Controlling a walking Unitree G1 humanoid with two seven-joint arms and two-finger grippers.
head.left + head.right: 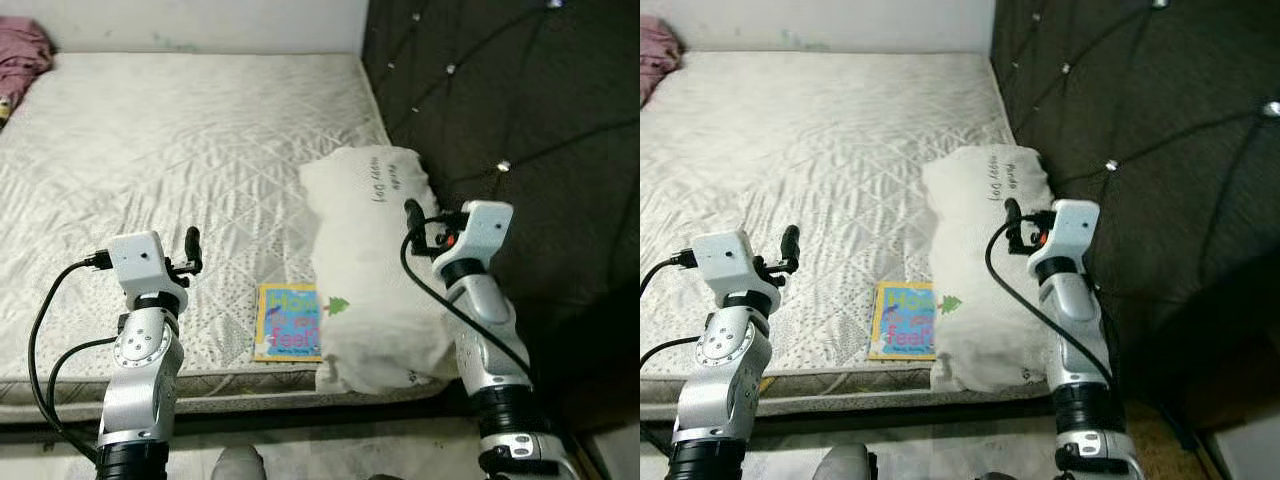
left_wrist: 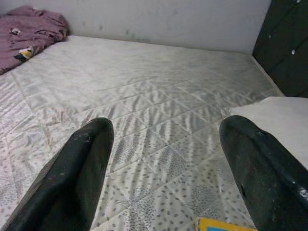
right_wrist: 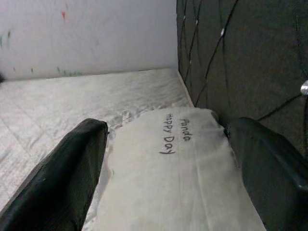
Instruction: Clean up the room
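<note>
A bare quilted mattress [image 1: 180,160] carries a white pillow [image 1: 370,270] beside the dark tufted headboard [image 1: 500,120], its corner overlapping a picture book [image 1: 285,322] near the front edge. The right hand [image 3: 163,159] hovers wide over the pillow; the left hand [image 2: 163,163], wide, holds nothing. Lifting the pillow could drag the book off.

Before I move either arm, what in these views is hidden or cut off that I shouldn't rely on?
- Book: its right part lies under the white pillow, so the full title is unreadable in the eye views.
- Pink bedding: cut off by the picture edge in the left wrist view.
- Small print near the pillow's lower edge: too small to read.
- Grey shape on the floor: cut off by the bottom edge, unidentifiable.
</note>
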